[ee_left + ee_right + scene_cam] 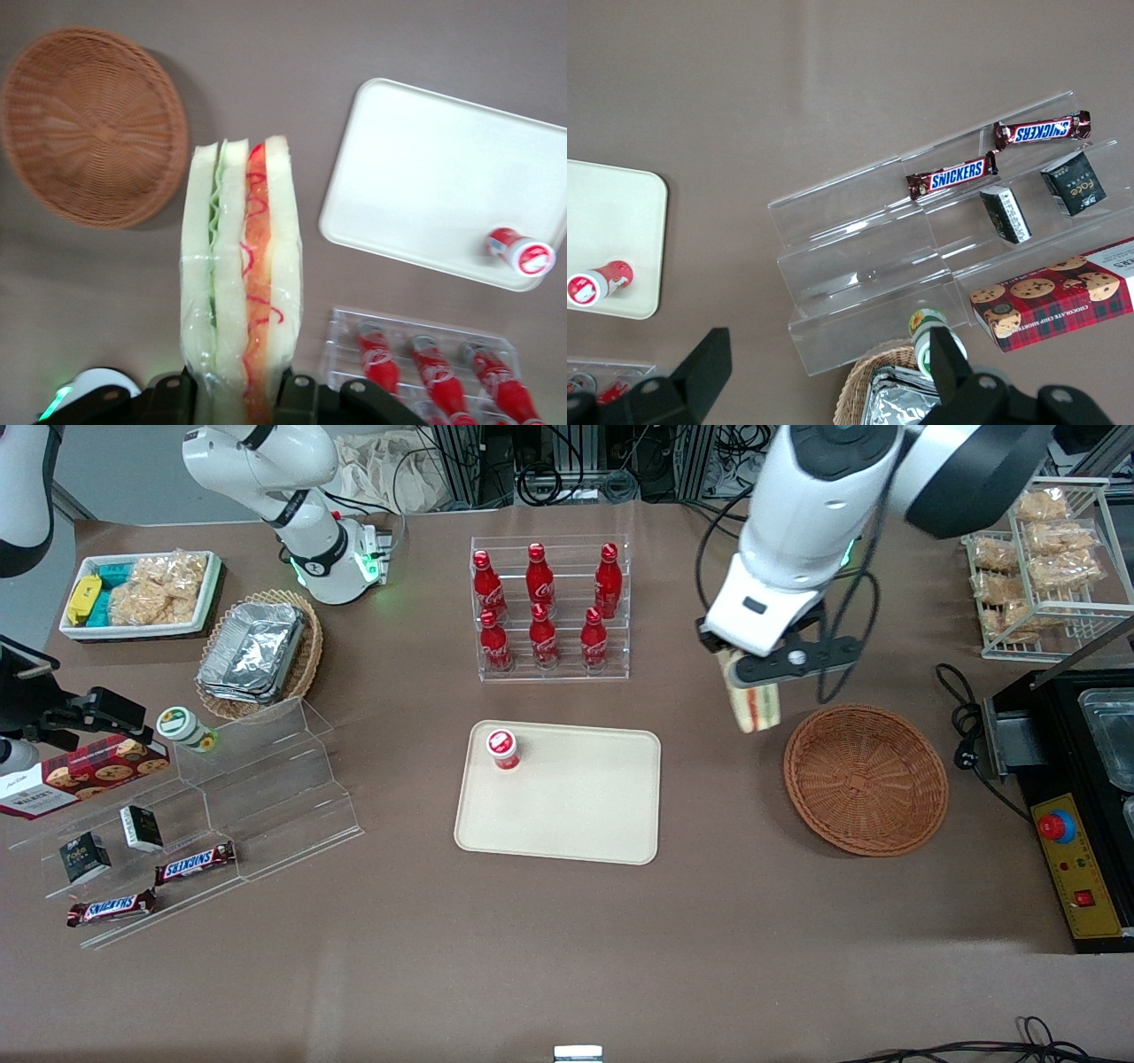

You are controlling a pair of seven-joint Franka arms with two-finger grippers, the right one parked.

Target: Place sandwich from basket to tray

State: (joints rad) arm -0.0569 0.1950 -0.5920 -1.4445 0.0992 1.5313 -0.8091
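Gripper: we see the left arm's black two-finger gripper (755,676) held in the air above the brown tabletop, over the bare strip between basket and tray, its fingers clamped on the sandwich.

Sandwich: a small triangular wedge of white bread with green and orange-red filling (751,701) hangs from the gripper, clear of the table; in the left wrist view we see its cut edge (240,274) with the black fingers (295,391) pressing on both bread faces.

Basket: the round, shallow, reddish-brown woven wicker basket (866,779) sits toward the working arm's end of the table, with nothing in it; the sandwich hangs just beside its rim, not over it.

Tray: the flat beige-cream rectangular plastic tray with rounded corners (567,815) lies at the middle of the table, well apart from the basket.

On the tray: we note a small red bottle with a white cap (502,748) lying in the corner of the tray that is farther from the front camera and toward the parked arm's end.

Farther from the front camera than the tray: a clear acrylic rack holds six red cola bottles (549,609) in two rows.
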